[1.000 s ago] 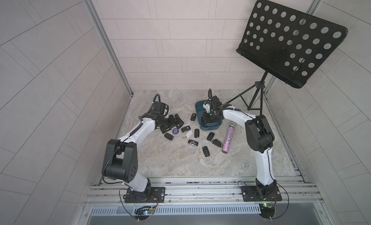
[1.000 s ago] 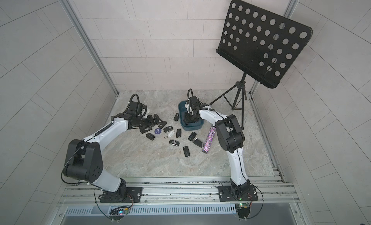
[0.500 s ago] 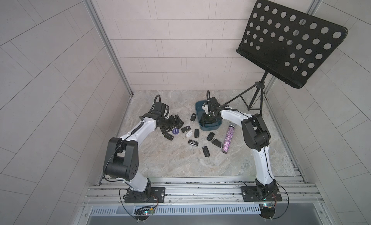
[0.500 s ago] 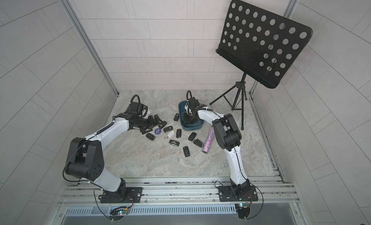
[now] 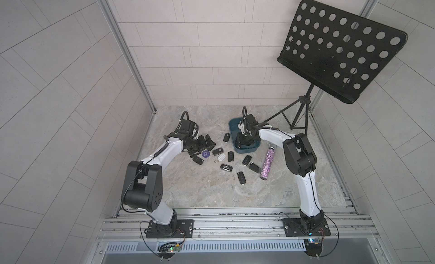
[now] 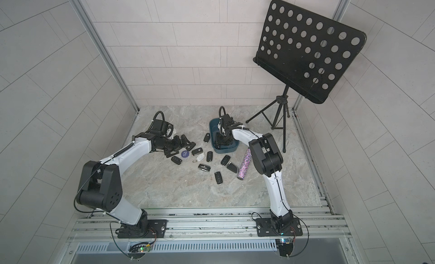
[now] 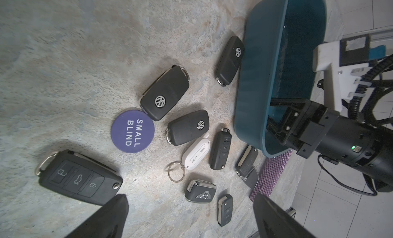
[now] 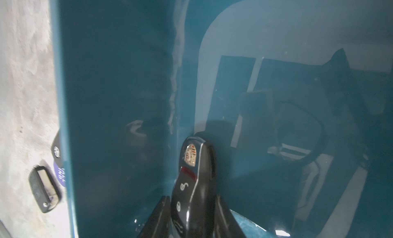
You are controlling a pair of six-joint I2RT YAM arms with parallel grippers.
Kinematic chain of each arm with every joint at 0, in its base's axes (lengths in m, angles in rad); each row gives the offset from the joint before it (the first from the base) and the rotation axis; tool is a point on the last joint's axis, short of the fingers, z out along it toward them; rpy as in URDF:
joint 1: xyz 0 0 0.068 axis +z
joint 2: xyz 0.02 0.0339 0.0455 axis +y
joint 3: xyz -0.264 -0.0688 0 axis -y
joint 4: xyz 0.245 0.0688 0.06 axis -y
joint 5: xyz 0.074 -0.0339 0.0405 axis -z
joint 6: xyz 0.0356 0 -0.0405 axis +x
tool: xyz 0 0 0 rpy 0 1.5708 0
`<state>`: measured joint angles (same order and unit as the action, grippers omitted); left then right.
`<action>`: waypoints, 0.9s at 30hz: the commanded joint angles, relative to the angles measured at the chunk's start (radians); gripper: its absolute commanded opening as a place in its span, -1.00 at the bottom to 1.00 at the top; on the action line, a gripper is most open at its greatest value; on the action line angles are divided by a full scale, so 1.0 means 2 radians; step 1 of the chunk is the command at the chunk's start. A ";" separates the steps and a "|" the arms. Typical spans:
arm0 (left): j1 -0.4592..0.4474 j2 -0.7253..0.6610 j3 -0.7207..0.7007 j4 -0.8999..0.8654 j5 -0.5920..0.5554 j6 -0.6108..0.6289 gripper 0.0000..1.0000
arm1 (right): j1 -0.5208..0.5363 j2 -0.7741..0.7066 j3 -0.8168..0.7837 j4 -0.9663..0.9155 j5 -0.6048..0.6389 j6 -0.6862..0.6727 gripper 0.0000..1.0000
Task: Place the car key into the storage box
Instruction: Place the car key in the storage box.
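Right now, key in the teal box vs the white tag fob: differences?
Colour: the car key is glossy black with a crest; the tag fob is white, labelled.
Place: the car key sits in the storage box between jaws of the right gripper; the tag fob lies on the table.

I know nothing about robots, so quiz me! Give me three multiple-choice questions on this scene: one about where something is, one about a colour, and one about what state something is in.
1. Where is the glossy black key fob with a crest?
A) on the marble tabletop
B) inside the dark teal plastic tub
C) on the black music stand

2. What colour is the round disc printed SMALL BLIND?
A) purple
B) yellow
C) green

3. How is the left gripper?
A) shut on a key
B) shut, empty
C) open, nothing between its fingers

Answers:
1 B: teal floor and walls surround it in the right wrist view.
2 A: its face is purple with white letters.
3 C: its fingers stand wide apart, gripping nothing.
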<state>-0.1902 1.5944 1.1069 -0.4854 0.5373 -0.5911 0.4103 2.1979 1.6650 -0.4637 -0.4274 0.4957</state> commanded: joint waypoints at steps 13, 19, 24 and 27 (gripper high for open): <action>-0.001 0.007 0.023 -0.015 0.004 0.000 1.00 | -0.033 -0.002 -0.022 0.045 -0.044 0.065 -0.27; -0.003 0.010 0.033 -0.018 0.003 -0.003 1.00 | -0.033 -0.005 -0.020 0.044 -0.051 0.061 -0.29; -0.004 0.011 0.042 -0.022 -0.001 -0.002 1.00 | -0.034 -0.027 -0.017 0.043 -0.058 0.055 -0.29; -0.005 0.013 0.047 -0.026 -0.003 0.001 1.00 | -0.035 -0.048 -0.018 0.038 -0.059 0.051 -0.28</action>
<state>-0.1932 1.6100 1.1660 -0.5102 0.5377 -0.5938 0.3420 2.1891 1.6287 -0.3752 -0.5385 0.6056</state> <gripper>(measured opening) 0.998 0.359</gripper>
